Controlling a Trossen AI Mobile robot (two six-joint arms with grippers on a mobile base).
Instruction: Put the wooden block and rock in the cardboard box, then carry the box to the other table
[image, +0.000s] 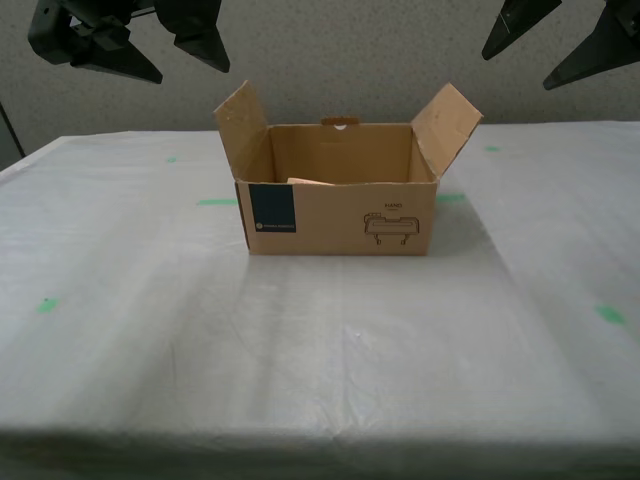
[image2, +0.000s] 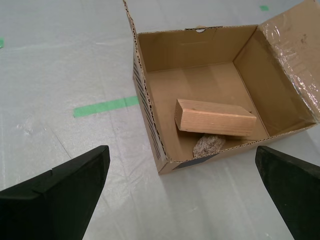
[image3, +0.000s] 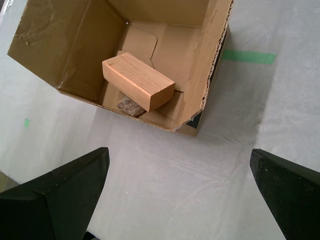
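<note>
The cardboard box (image: 340, 215) stands open on the other table (image: 320, 350), which is covered in white cloth. Inside it the wooden block (image2: 215, 118) (image3: 139, 81) lies tilted, resting on the rock (image2: 208, 145) (image3: 131, 106) near the front wall. In the exterior view only the top of the wooden block (image: 305, 182) shows and the rock is hidden. My second gripper (image2: 181, 152) (image: 192, 72) hangs open, high over the exterior view's left of the box. My first gripper (image3: 179, 151) (image: 516, 70) hangs open, high at the exterior view's right. Neither holds anything.
Green tape marks lie on the cloth beside the box (image: 215, 202) (image: 450, 197) and further out (image: 45, 305) (image: 608, 315). The box's two side flaps stand up and outward. A grey wall runs behind the table.
</note>
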